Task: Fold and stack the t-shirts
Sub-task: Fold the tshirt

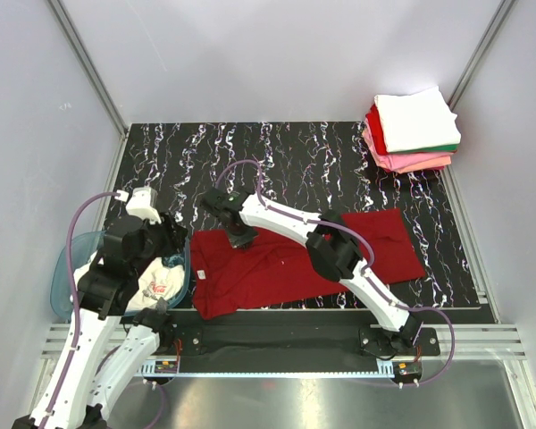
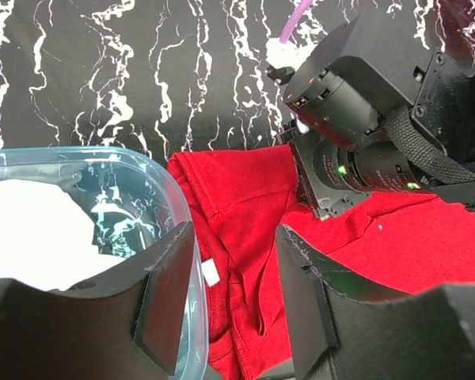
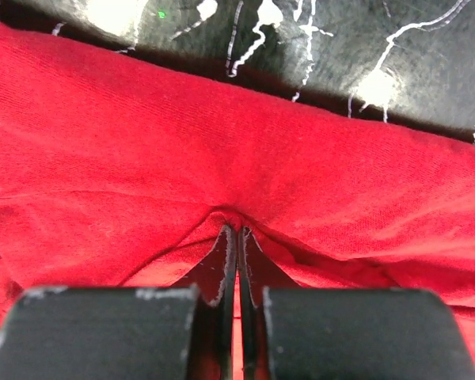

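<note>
Right gripper [image 3: 236,233] tight on far edge of dark red t-shirt [image 1: 286,268] — left gripper [image 2: 236,237] agape over tub [image 2: 165,180] rim.

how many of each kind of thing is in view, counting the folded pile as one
loose t-shirts: 2 (dark red t-shirt on the table, white printed t-shirt in the teal plastic tub)
pile of folded t-shirts: 1
teal plastic tub: 1
grippers: 2 (left gripper, right gripper)
total: 6
</note>
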Tool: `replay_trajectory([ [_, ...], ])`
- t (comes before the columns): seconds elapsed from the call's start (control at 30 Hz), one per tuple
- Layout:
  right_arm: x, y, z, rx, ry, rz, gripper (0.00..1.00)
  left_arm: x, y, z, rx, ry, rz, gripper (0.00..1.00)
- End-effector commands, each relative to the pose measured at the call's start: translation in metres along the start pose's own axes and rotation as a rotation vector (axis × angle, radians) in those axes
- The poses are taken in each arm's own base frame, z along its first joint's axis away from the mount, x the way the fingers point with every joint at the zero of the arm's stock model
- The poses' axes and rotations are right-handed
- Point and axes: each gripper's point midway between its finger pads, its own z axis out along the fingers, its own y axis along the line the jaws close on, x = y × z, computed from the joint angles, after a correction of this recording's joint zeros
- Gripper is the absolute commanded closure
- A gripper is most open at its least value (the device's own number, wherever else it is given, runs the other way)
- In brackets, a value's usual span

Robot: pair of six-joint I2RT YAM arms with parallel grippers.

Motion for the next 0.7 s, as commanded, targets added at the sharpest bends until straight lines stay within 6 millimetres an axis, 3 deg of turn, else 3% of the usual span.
replay_trajectory([
  [0.0,0.004,-0.005,-0.021,0.039,-0.020,-0.013,1.00,-0.014,0.001,0.002,-0.013,-0.056,0.002,0.50],
  [0.13,0.015,-0.009,-0.050,0.063,-0.064,-0.025,1.00,-0.013,0.002,0.003,-0.017,-0.054,0.002,0.50],
  [0.17,0.035,-0.010,-0.047,0.089,-0.037,-0.028,1.00,-0.013,0.003,0.003,-0.020,-0.051,0.002,0.50],
  [0.2,0.055,-0.010,-0.067,0.073,-0.066,-0.009,1.00,-0.013,0.003,0.004,-0.021,-0.052,0.002,0.50],
  [0.23,0.069,-0.018,-0.056,0.105,-0.029,-0.002,1.00,-0.013,0.003,0.004,-0.021,-0.052,0.002,0.50],
  [0.3,0.088,-0.013,-0.067,0.087,-0.047,-0.001,0.95,-0.013,0.004,0.004,-0.027,-0.050,0.001,0.50],
  [0.33,0.104,-0.018,-0.062,0.112,-0.023,0.015,0.92,-0.013,0.004,0.004,-0.026,-0.052,0.001,0.50],
  [0.5,0.148,-0.020,-0.077,0.134,-0.026,0.017,0.50,-0.012,0.006,0.007,-0.041,-0.041,0.001,0.48],
  [0.6,0.146,-0.027,-0.096,0.134,-0.080,0.072,0.22,-0.010,0.006,0.010,-0.046,-0.026,0.002,0.44],
  [0.67,0.140,-0.031,-0.105,0.119,-0.133,0.114,0.13,-0.006,0.005,0.014,-0.044,0.002,0.001,0.44],
])
